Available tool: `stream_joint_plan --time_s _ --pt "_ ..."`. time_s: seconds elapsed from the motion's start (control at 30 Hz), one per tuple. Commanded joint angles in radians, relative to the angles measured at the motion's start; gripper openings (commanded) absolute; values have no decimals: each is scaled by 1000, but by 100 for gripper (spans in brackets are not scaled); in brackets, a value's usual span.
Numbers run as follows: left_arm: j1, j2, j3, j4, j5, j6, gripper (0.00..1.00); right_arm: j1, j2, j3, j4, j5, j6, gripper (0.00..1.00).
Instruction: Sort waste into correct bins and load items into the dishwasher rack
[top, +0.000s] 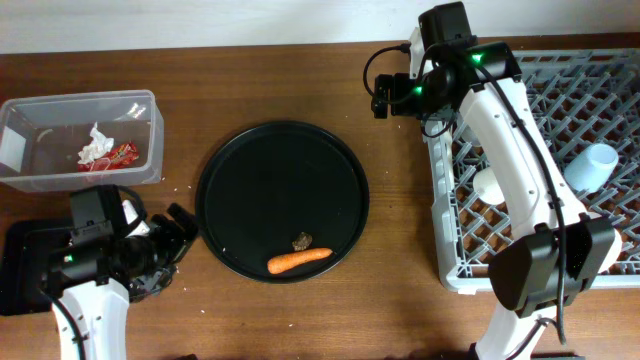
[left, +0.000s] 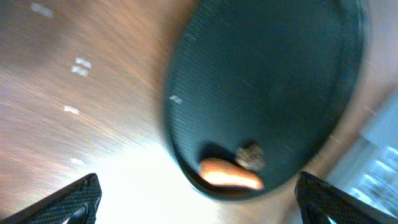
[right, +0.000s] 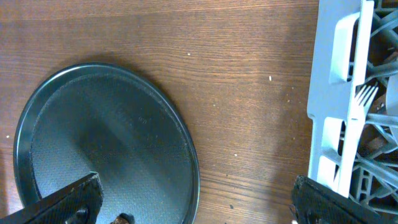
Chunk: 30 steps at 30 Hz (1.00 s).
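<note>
Overhead, we are holding both grippers wide and empty: the left gripper (top: 176, 245) is hovering just beside the round black tray (top: 280, 185), the right gripper (top: 390, 95) over bare wooden table (top: 390, 220) beside the dishwasher rack (top: 600, 90). The carrot (top: 299, 259) and brown scrap (top: 301, 240) are lying near the tray's front rim; the wrapper (top: 122, 152) and tissue (top: 97, 144) are sitting in the clear tub (top: 80, 100).

Overhead: fixed high, looking straight down on the brown wooden counter (top: 300, 80) from its back edge forward; widest, farthest view.

Left wrist: low near the front-left corner, tilted, blurred. Faces the round black tray (left: 267, 74) at close range, with the small orange carrot (left: 230, 175) at its rim.

Right wrist: near the back edge, looking down, close. Takes in the tray's rim and a wall of the grey lattice plastic crate (right: 339, 93).

Shared: the tray, in all three views. Overhead and left wrist share the carrot; overhead and right wrist share the crate wall.
</note>
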Motion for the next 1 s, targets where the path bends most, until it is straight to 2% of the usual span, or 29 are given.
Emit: stream_joint_plan --time_s 0.0,0.03,0.07,0.1,0.2,0.3,0.33,0.4,0.5,0.57,0.6,0.77,0.93,0.97 --pt "1 -4 1 -69 159 36 99 -3 -17 27 0 -9 8 99" --pt "-18 -4 1 -61 219 144 99 -3 -18 27 0 -9 8 99" --pt "-97 -4 1 -38 232 232 99 -3 -18 27 0 -9 8 99" --pt "-179 -4 1 -12 207 252 99 -3 -18 27 0 -9 8 99" --pt "-537 97 43 121 29 181 99 -3 -17 27 0 -9 8 99" --pt "-734 390 198 68 -148 180 99 -3 -17 27 0 -9 8 99" --pt "-759 444 211 99 -149 180 99 -3 -17 27 0 -9 8 99" --pt "-781 551 211 262 -168 181 99 -3 -18 27 0 -9 8 99" --pt "-781 632 211 370 -173 181 99 -3 -18 27 0 -9 8 99" --pt "-781 668 210 369 -307 138 99 -3 -17 27 0 -9 8 99" --pt "-781 684 209 370 -348 109 94 -3 -18 27 0 -9 8 99" --pt "-827 809 209 369 -387 108 92 -3 -17 27 0 -9 8 99" --pt "-834 813 209 283 -403 105 90 -3 -18 27 0 -9 8 99" --pt "-834 813 209 270 -403 105 83 -3 -17 27 0 -9 8 99"
